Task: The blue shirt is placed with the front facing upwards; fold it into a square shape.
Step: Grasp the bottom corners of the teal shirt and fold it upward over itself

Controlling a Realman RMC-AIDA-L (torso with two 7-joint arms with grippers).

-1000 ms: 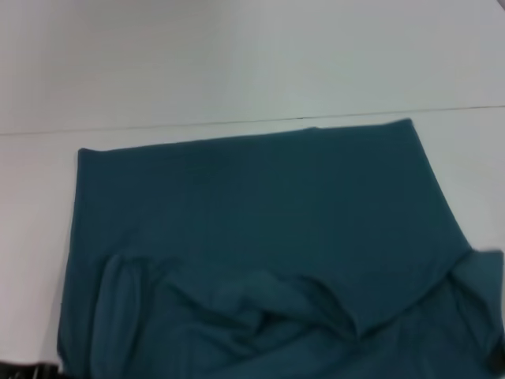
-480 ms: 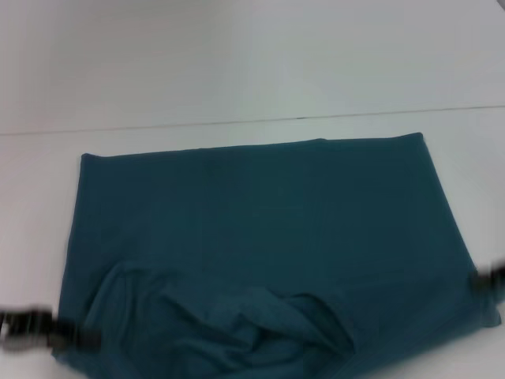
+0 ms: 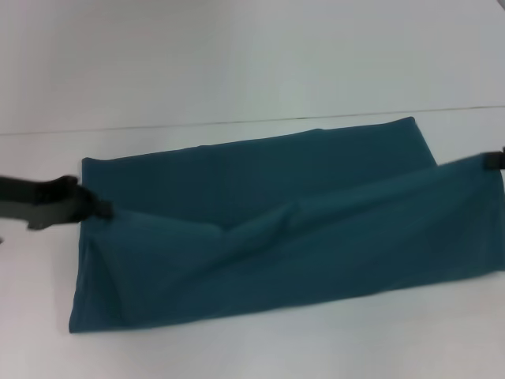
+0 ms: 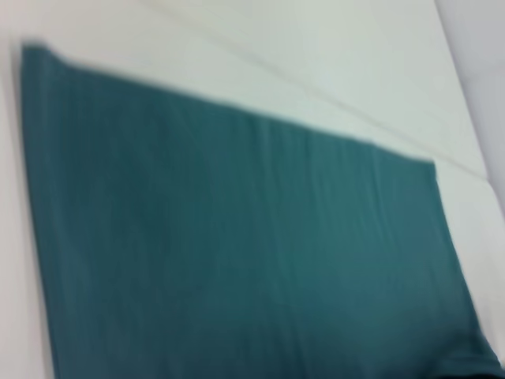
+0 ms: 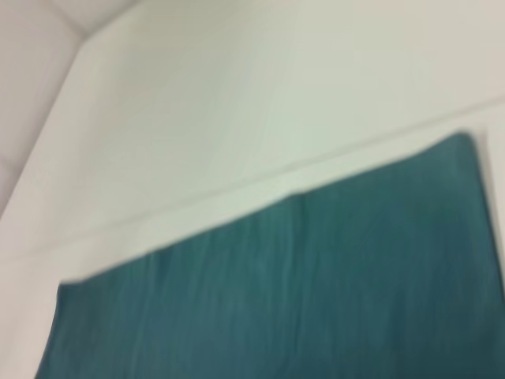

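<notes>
The white table (image 3: 237, 63) carries the shirt (image 3: 276, 237), which lies across its near half as a wide teal band, plain side up (no lettering shows). Its front layer is raised and drawn toward the shirt's far edge, sagging in the middle. At the shirt's left end, the left gripper (image 3: 101, 208) pinches that layer's corner. At the shirt's right end, the right gripper (image 3: 491, 161) pinches the other corner.

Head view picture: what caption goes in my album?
Both grippers, left and right, lift the blue shirt's near edge.
</notes>
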